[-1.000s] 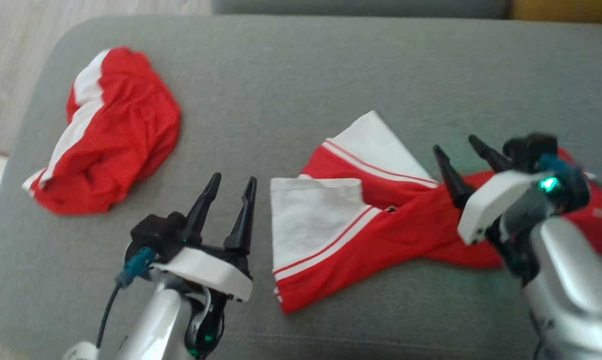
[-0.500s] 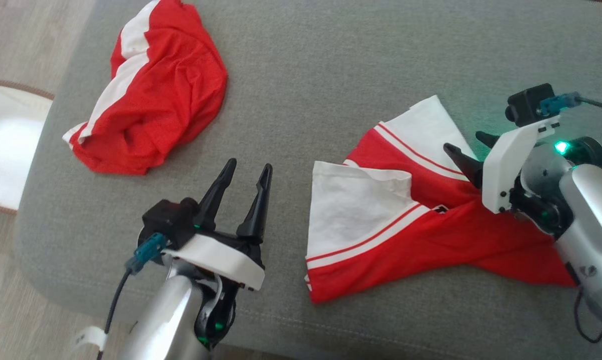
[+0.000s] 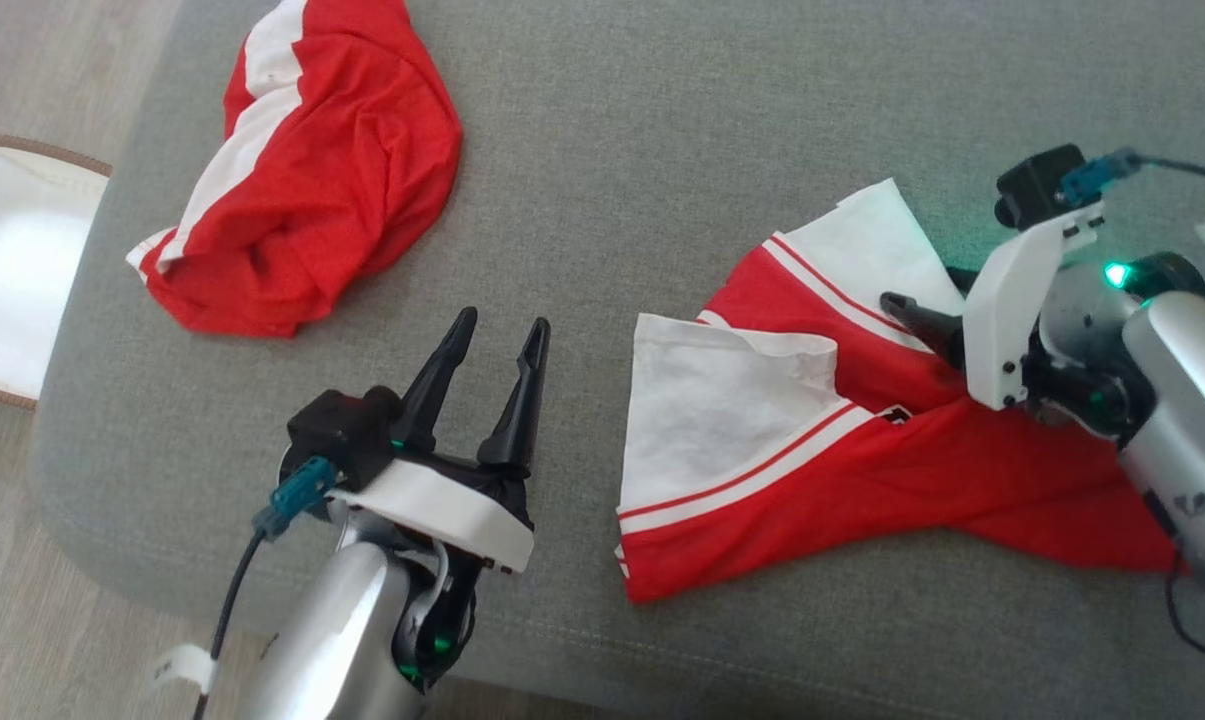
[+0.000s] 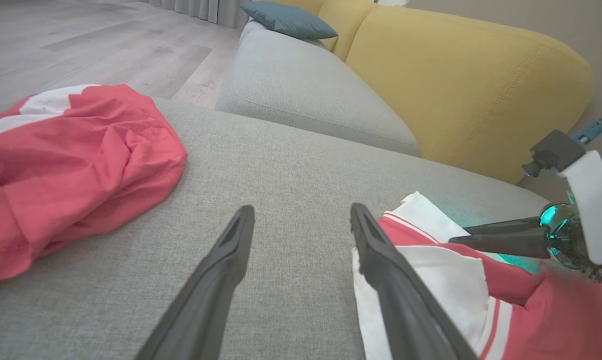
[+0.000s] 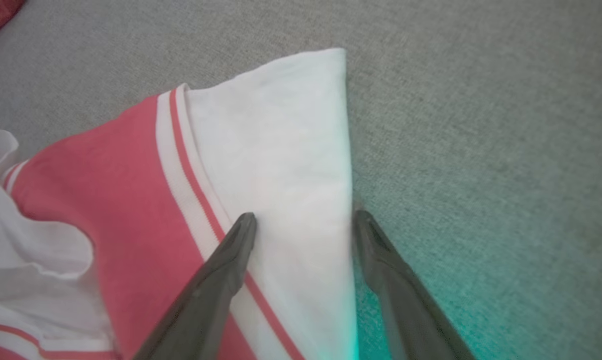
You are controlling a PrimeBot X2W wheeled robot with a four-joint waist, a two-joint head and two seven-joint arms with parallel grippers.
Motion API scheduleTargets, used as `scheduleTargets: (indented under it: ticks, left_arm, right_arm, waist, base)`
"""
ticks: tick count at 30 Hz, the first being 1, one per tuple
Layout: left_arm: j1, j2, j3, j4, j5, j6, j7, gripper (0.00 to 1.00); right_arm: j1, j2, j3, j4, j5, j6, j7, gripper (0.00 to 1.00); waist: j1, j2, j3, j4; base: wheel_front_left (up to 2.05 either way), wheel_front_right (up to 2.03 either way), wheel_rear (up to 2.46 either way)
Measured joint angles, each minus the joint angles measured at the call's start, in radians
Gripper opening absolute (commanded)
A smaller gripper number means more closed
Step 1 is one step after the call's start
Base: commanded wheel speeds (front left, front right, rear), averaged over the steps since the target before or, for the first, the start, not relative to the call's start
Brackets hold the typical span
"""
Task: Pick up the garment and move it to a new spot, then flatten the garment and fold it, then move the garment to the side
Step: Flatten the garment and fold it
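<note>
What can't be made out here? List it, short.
- Spread garment: head view, right end covered by the right arm and cut by the edge.
- Right claw: right wrist view, contact with fabric unclear; head view, one finger hidden behind its white mount.
- Crumpled garment: head view, top cut off.
- White object: head view, left edge, washed out.

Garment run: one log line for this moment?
stage: pre-grasp | right gripper: open, over spread garment's white corner | left gripper: open, above cushion | bunched garment: apart, left
</note>
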Motion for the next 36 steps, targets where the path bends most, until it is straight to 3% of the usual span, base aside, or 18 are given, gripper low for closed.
scheduleTargets:
  ticks: [1, 2, 3, 15, 25, 33, 34, 35, 36]
  left_arm:
    - [-0.001, 0.000, 0.000, 0.000, 0.000, 0.001, 0.000, 1.00]
    - [-0.003, 0.000, -0.001, 0.000, 0.000, 0.001, 0.000, 1.00]
    - [-0.005, 0.000, -0.002, 0.000, 0.000, 0.001, 0.000, 1.00]
    - [-0.020, 0.000, -0.012, 0.000, 0.000, 0.000, 0.000, 1.00]
    - [-0.020, 0.000, -0.014, 0.000, 0.000, 0.000, 0.000, 1.00]
    - [-0.020, 0.000, -0.014, 0.000, 0.000, 0.000, 0.000, 1.00]
    - [-0.020, 0.000, -0.013, 0.000, 0.000, 0.000, 0.000, 1.00]
    - [-0.020, 0.000, -0.012, 0.000, 0.000, 0.000, 0.000, 1.00]
    - [-0.020, 0.000, -0.011, 0.000, 0.000, 0.000, 0.000, 1.00]
  right_arm:
    - [-0.007, -0.001, 0.001, 0.003, 0.008, 0.000, 0.005, 0.83]
    - [-0.013, -0.001, 0.004, 0.007, 0.016, 0.000, 0.008, 0.14]
    - [-0.021, -0.003, 0.008, 0.009, 0.020, 0.000, 0.009, 0.00]
    - [-0.094, -0.057, 0.073, 0.017, 0.043, 0.000, -0.063, 0.00]
    - [-0.289, -0.073, 0.064, 0.141, -0.102, 0.000, -0.327, 0.00]
    - [-0.353, -0.006, 0.077, 0.291, -0.202, 0.000, -0.510, 0.00]
    - [-0.353, 0.006, 0.080, 0.309, -0.202, 0.000, -0.519, 0.68]
    - [-0.353, 0.015, 0.087, 0.323, -0.202, 0.000, -0.519, 1.00]
    - [-0.352, 0.024, 0.098, 0.334, -0.202, 0.000, -0.523, 1.00]
  waist:
    - [0.0000, 0.0000, 0.003, -0.001]
    - [0.0000, 0.0000, 0.007, -0.001]
    - [0.0000, 0.0000, 0.009, -0.002]
    - [0.0000, 0.0000, 0.006, -0.005]
    - [0.0000, 0.0000, 0.014, 0.000]
    - [0.0000, 0.0000, 0.016, 0.007]
    - [0.0000, 0.0000, 0.015, 0.006]
    - [0.0000, 0.0000, 0.014, 0.005]
    - [0.0000, 0.0000, 0.012, 0.002]
  base:
    - [0.00, 0.00, 0.00]
    - [0.00, 0.00, 0.00]
    - [0.00, 0.00, 0.00]
    - [0.00, 0.00, 0.00]
    - [0.00, 0.00, 0.00]
    - [0.00, 0.00, 0.00]
    - [0.00, 0.00, 0.00]
    - [0.00, 0.00, 0.00]
    - [0.00, 0.00, 0.00]
